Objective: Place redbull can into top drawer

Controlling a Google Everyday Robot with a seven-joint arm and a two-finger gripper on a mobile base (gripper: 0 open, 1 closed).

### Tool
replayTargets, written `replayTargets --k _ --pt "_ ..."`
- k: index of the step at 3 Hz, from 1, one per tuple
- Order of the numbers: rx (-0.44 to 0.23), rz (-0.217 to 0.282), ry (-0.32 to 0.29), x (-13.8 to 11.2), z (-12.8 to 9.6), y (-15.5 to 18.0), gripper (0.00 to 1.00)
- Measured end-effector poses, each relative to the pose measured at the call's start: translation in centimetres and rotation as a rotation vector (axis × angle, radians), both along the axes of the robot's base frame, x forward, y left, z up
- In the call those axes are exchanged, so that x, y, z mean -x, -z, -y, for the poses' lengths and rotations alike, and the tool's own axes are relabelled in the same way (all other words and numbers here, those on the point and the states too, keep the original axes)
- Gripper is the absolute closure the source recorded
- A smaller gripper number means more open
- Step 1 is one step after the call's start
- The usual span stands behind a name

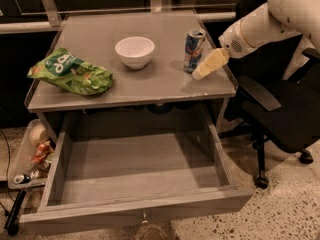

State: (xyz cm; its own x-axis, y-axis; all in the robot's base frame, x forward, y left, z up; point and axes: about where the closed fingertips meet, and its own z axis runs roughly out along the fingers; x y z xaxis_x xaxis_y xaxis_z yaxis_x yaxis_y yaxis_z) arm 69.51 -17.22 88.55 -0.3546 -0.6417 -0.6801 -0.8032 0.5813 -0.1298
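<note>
Counted on the table (pixel 100 29): one redbull can (pixel 194 50), one white bowl (pixel 134 51), one green snack bag (pixel 70 74). Below the near edge: one top drawer (pixel 140 181), pulled fully open, with one small knob (pixel 145 217) at front centre. Beside the table's right edge: one black office chair (pixel 287 109). Low at the left edge: one tray of trash (pixel 20 156).

One white arm (pixel 260 24), cut off by the upper right of the frame. One claw (pixel 201 73), tan, angled down over the right edge of the table, just beside the can on its right. Contact with the can: cannot tell. Released or clenched: cannot tell; seen only as a single tan shape.

Chair partly hidden behind the arm and cut off at the right. Drawer front wholly in view. Contents of the trash tray hard to make out; at least one crushed can there.

Redbull can: slim, tall, blue and silver with a silver top, upright. Position: near the right edge of the table, roughly midway between the far and near right corners, right of the bowl and apart from it. Print on the can not readable.
</note>
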Motion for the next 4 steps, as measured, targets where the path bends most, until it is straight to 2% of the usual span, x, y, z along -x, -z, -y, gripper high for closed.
replayTargets --k 1,2,4 --pt "-0.06 0.025 -0.007 -0.1 -0.1 0.0 0.0" --pt "-0.142 0.05 -0.017 -1.4 -1.7 -0.2 0.0" --pt "-0.224 0.075 -0.071 -3.3 -6.0 -0.6 0.0"
